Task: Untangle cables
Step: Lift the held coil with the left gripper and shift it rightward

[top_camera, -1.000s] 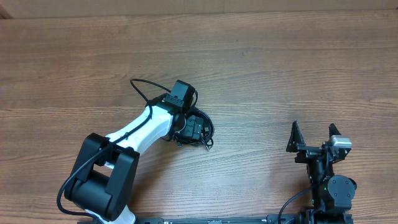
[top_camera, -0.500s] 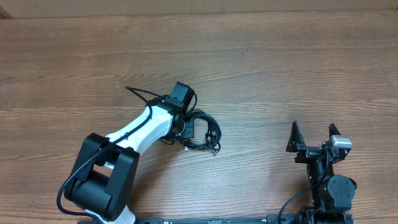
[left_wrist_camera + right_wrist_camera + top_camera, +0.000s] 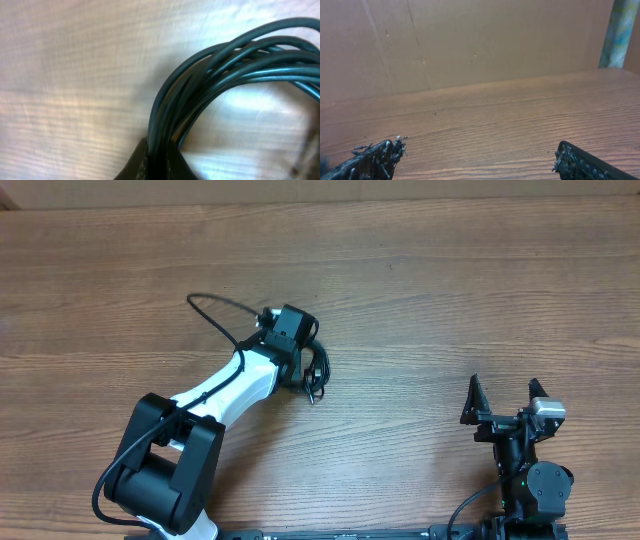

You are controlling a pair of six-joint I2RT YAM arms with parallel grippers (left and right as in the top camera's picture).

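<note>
**Surface.** The bench (image 3: 450, 300) is a wood-grain top in a mid-brown tone, with the grain running left to right across the overhead frame. The overhead view shows a faint dark speck in the upper centre of the top. In the left wrist view the same surface appears pale and washed out by glare, and the picture is slightly blurred.

**Surroundings.** In the right wrist view a plain brown wall panel (image 3: 470, 45), with vertical seams, rises from the far edge of the bench. A greenish vertical strip (image 3: 619, 30) stands at the upper right of that frame; what it is cannot be told. In the overhead view a lighter tan band (image 3: 400, 188) runs along the top edge.

**Left end effector.** The left end effector (image 3: 303, 372) sits left of centre in the overhead frame, at the tip of the white left arm (image 3: 235, 385). Its fingers (image 3: 172, 162) are pressed together and pinch the cables (image 3: 225, 65). Several dark strands rise from the pinch point at bottom centre of the left wrist frame and curve toward the right edge.

**Task item.** In the overhead view the cables (image 3: 318, 370) form a small bunched loop just right of the left wrist, with a short end hanging toward the bottom of the frame.

**Right end effector.** The right end effector (image 3: 503, 398) is at the lower right of the overhead frame, well apart from the cables. Its fingers (image 3: 375, 160) are spread wide, with nothing between them.
</note>
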